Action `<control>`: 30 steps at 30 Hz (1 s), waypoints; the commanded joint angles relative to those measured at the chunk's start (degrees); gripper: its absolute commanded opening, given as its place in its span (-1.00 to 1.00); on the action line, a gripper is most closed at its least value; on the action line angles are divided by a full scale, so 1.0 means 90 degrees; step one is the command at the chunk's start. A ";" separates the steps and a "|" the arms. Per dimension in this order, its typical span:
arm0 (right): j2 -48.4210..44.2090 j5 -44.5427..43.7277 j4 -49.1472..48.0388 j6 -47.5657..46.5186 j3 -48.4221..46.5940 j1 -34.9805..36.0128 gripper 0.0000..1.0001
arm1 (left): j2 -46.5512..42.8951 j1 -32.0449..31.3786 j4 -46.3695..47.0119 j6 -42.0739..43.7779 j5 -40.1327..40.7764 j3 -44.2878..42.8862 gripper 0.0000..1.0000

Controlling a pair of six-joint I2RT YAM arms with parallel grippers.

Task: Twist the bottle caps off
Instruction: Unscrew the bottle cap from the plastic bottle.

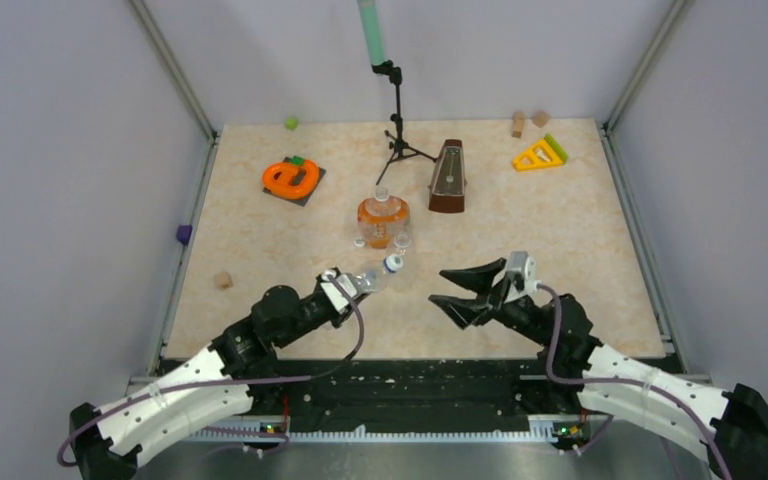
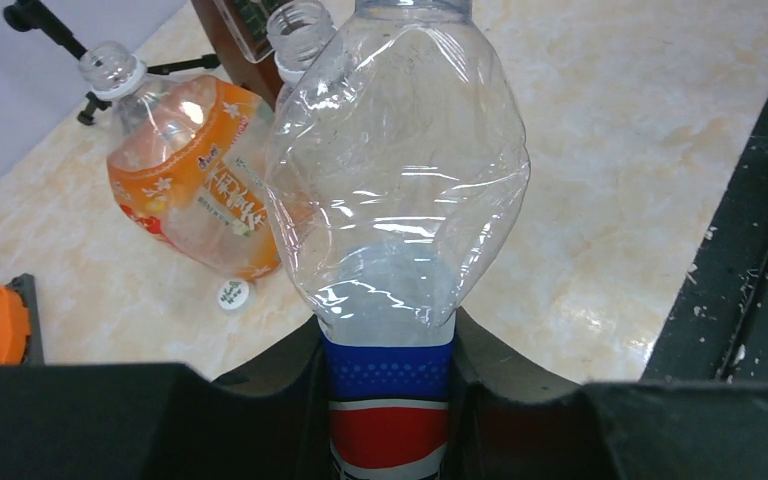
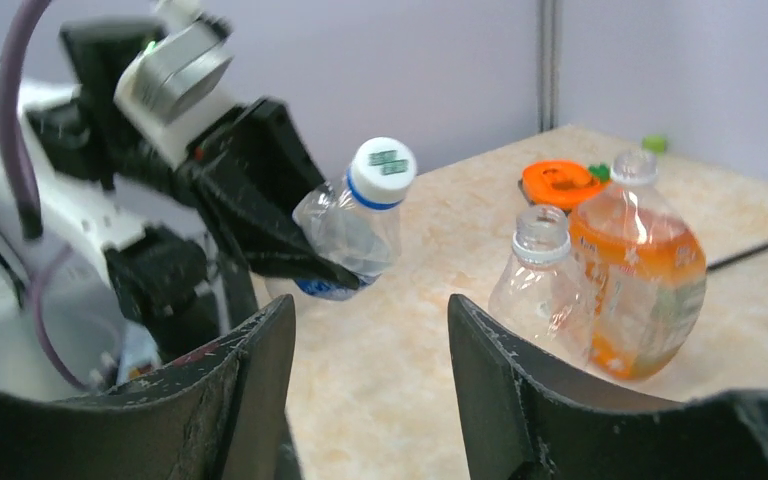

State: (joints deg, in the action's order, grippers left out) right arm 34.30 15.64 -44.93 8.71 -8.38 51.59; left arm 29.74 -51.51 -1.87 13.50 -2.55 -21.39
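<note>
My left gripper [image 2: 390, 400] is shut on the clear bottle with the blue label [image 2: 400, 180], holding it tilted above the table. Its white cap with a blue ring [image 3: 381, 170] [image 1: 393, 263] is on the neck and points toward my right gripper [image 1: 438, 286]. The right gripper [image 3: 370, 305] is open, empty, and a short way to the right of that cap. The squat orange bottle [image 1: 382, 220] [image 3: 640, 280] and the plain clear bottle [image 3: 540, 285] stand behind with bare necks. One loose white cap [image 2: 232, 293] lies on the table beside the orange bottle.
A brown metronome [image 1: 448, 177] and a black tripod stand [image 1: 397, 120] are behind the bottles. An orange toy on a dark plate [image 1: 291, 178] lies at the back left, a yellow triangle [image 1: 540, 153] at the back right. A wooden block [image 1: 223, 280] sits near the left arm.
</note>
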 commanded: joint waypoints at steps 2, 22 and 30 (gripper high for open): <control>0.0163 -0.2027 0.1188 0.3154 -0.0885 0.0010 0.11 | -0.0043 -0.0547 0.0709 0.0331 0.1346 0.0100 -1.00; 0.0884 -0.1989 0.1544 0.5725 -0.1155 0.0014 0.49 | 0.1348 -0.2719 0.1291 0.1907 0.4277 -0.0052 -1.00; 0.1471 -0.1773 0.1182 0.5946 -0.1248 0.0015 0.28 | 0.1322 -0.2812 0.1341 0.2059 0.4294 -0.0041 -1.00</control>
State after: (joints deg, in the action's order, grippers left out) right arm 45.76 -2.15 -30.55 60.31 -16.86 51.59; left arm 42.02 -76.36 6.52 30.74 34.54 -19.77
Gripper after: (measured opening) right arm 0.644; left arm 0.353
